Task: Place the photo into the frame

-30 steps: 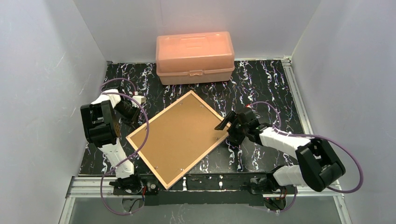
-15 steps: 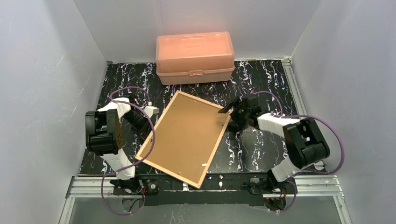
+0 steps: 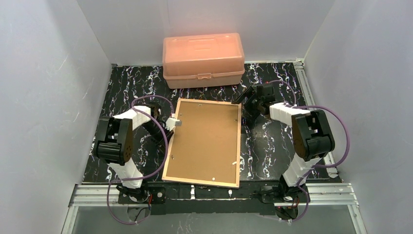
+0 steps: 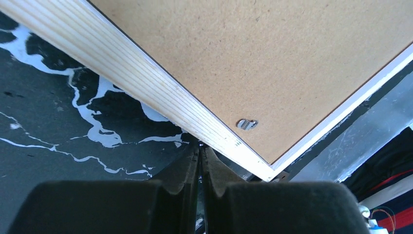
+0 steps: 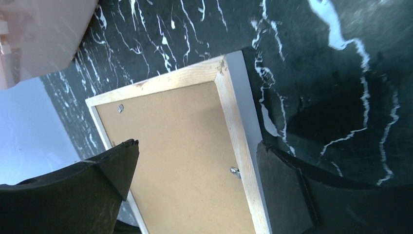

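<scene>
The frame [image 3: 171, 141] lies back-up in the middle of the black marbled table [image 3: 131, 83], its tan wood rails facing upward and a brown backing board [image 3: 204, 141] filling it. Its long sides run roughly from the near edge towards the far edge, leaning a little to the left at the near end, and its near short rail sits right at the table's near edge. Small metal clips [image 4: 247, 124] sit on the board just inside the rails.

The left gripper [image 4: 199, 148] is clenched, fingers pressed together with nothing between them, and their tips meet the outer edge of the frame's left rail, towards its near end. The right gripper [image 5: 196, 148] is released, jaws spread wide, and hovers at the frame's far right corner: one finger is above the backing board and the other beyond the right rail, over bare table.

An orange plastic box [image 3: 203, 59], lid closed, stands at the table's far edge, apart from the frame
</scene>
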Controlling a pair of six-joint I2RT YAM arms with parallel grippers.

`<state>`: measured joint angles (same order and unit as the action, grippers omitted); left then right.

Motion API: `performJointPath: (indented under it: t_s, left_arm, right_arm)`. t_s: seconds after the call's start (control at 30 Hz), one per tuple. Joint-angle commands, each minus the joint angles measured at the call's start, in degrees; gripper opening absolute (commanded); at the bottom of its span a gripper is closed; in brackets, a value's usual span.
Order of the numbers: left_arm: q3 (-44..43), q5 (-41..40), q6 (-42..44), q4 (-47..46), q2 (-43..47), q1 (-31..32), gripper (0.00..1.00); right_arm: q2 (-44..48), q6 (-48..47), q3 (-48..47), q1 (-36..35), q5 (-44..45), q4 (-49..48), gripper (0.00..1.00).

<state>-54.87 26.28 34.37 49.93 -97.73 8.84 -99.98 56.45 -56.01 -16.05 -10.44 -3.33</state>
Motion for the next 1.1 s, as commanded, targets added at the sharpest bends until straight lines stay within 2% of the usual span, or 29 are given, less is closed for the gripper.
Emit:
performJointPath:
  t_s: [0.0,0.17,0.3,0.4,0.57,0.77,0.93,1.07]
  left_arm:
    - [-3.41,4.44,-2.61,2.29,1.16,0.21,0.06]
    - [-5.86,7.72,-3.09,6.28,3.87,-3.7,0.11]
    - [-8.35,12.32,-3.96,8.24,1.82,-7.96,0.15]
    - [-9.67,13.63,-5.83,7.17,-1.45,-8.33,0.18]
    - [-13.35,16.98,-8.63,6.93,-7.81,-8.31,0.24]
    - [-13.92,16.53,-8.82,5.91,-10.77,-8.32,0.27]
    - [-14.14,16.49,-8.28,5.66,-12.18,-8.32,0.31]
    - [-14.6,15.0,-9.13,4.53,-13.5,-8.38,0.25]
  right_arm:
    - [5.92,-8.71,-3.57,0.51,5.58,6.63,0.99]
    - [14.36,-14.34,-0.66,-2.67,5.72,6.86,0.99]
    - [17.64,-16.91,0.86,-10.42,3.83,7.43,0.99]
    - [17.15,-17.93,0.44,-19.16,2.26,6.61,0.99]
    - [13.04,-17.37,-0.65,-30.83,-3.86,-1.69,0.99]
    - [5.4,-19.69,-5.1,-41.48,-3.77,-4.47,0.99]
    - [-0.44,-19.53,-7.59,-45.8,-2.93,-7.53,0.99]
    - [-4.01,-18.48,-9.35,-47.44,-3.05,-10.28,0.99]
